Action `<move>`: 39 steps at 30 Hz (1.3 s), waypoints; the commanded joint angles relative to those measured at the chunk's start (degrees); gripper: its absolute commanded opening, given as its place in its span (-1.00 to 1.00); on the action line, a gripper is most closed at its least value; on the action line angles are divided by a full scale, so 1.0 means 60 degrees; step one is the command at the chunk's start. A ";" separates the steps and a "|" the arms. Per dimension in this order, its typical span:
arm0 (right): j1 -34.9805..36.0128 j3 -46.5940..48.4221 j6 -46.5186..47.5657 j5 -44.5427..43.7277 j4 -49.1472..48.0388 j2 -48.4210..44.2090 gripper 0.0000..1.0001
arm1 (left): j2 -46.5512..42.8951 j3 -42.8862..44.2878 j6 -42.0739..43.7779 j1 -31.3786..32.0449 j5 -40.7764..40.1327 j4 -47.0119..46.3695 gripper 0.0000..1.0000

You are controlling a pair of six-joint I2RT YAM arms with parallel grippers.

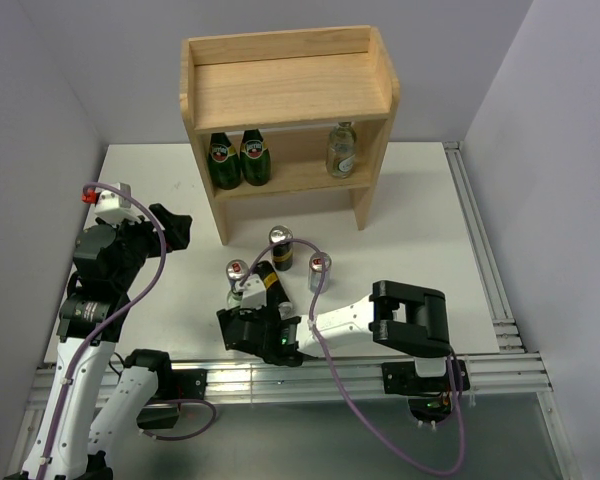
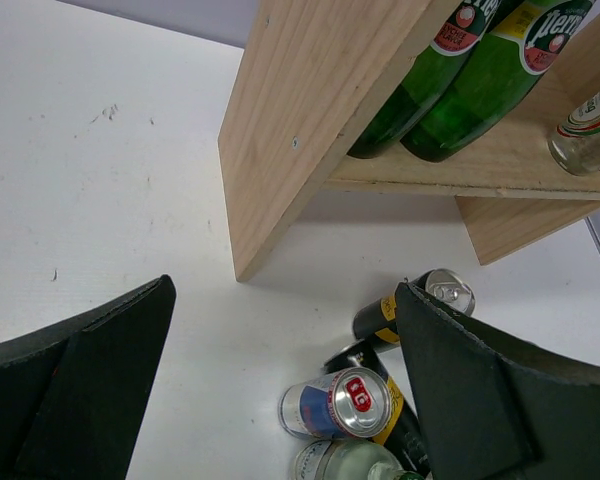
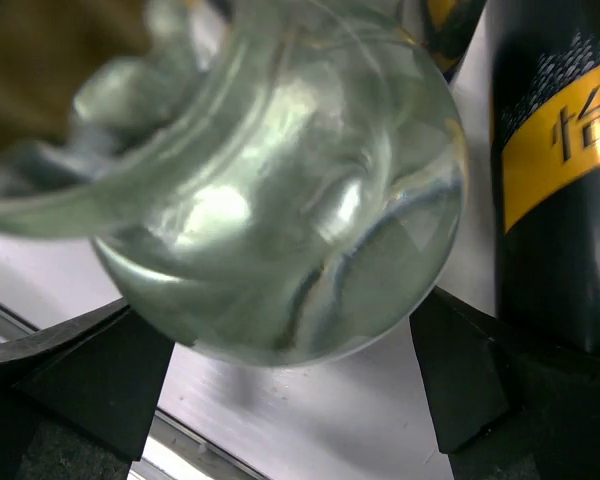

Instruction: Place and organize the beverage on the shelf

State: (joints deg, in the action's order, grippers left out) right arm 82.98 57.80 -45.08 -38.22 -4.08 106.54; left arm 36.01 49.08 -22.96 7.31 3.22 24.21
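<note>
The wooden shelf [image 1: 285, 85] stands at the back; a clear glass bottle [image 1: 342, 150] is on its lower board. On the table in front stand a black-and-gold can [image 1: 281, 248] and two blue-and-silver cans [image 1: 237, 273] [image 1: 320, 271]. A second black-and-gold can [image 1: 271, 285] lies on its side. My right gripper [image 1: 242, 311] is open, its fingers [image 3: 80, 385] either side of the round base of another clear bottle [image 3: 280, 200]. My left gripper [image 1: 177, 228] is open and empty, left of the shelf [image 2: 300, 110], facing the cans [image 2: 340, 405].
Two green bottles [image 1: 238, 158] stand at the left of the shelf's lower board [image 2: 480, 80]. The lying black-and-gold can [image 3: 560, 170] is close beside my right finger. Grey walls close in both sides, and metal rails [image 1: 480, 270] run along the right and near edges.
</note>
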 commanded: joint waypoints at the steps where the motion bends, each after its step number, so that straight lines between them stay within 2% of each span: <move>1: -0.0017 0.0328 0.0087 -0.0178 -0.0550 0.0100 0.98 | -0.0025 0.0009 0.0179 -0.0061 0.0166 -0.0475 0.99; 12: -0.0002 0.0488 0.0437 -0.0866 -0.0566 0.0114 0.98 | 0.0048 0.0009 0.0179 -0.0061 0.0224 -0.0490 0.99; 21: -0.0221 0.0928 0.0804 -0.1715 -0.0785 0.0758 0.97 | 0.0092 0.0009 0.0194 -0.0061 0.0254 -0.0490 0.99; 28: -0.0280 0.1016 0.0775 -0.2403 -0.0946 0.1124 0.89 | 0.0121 0.0009 0.0194 -0.0061 0.0283 -0.0490 0.99; 30: -0.0295 0.1001 0.0629 -0.2609 -0.0932 0.1212 0.77 | 0.0121 0.0009 0.0179 -0.0061 0.0298 -0.0519 0.99; 33: -0.0295 0.0987 0.0468 -0.2873 -0.0815 0.1286 0.36 | 0.0136 0.0009 0.0179 -0.0061 0.0283 -0.0504 0.99; 34: -0.0280 0.0929 0.0424 -0.2932 -0.0800 0.1272 0.14 | 0.0136 0.0009 0.0179 -0.0061 0.0283 -0.0504 0.99; 35: -0.0295 0.0914 0.0409 -0.2932 -0.0800 0.1271 -0.39 | 0.0136 0.0009 0.0179 -0.0061 0.0283 -0.0504 0.99; 39: -0.0295 0.0987 0.0175 -0.2903 -0.0275 0.1184 -0.74 | 0.0151 0.0009 0.0194 -0.0061 0.0268 -0.0504 0.99</move>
State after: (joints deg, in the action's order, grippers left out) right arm 81.62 62.43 -41.30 -51.90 -7.66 113.82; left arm 37.01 49.08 -22.96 7.31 3.81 23.40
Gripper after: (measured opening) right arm 0.750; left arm 0.993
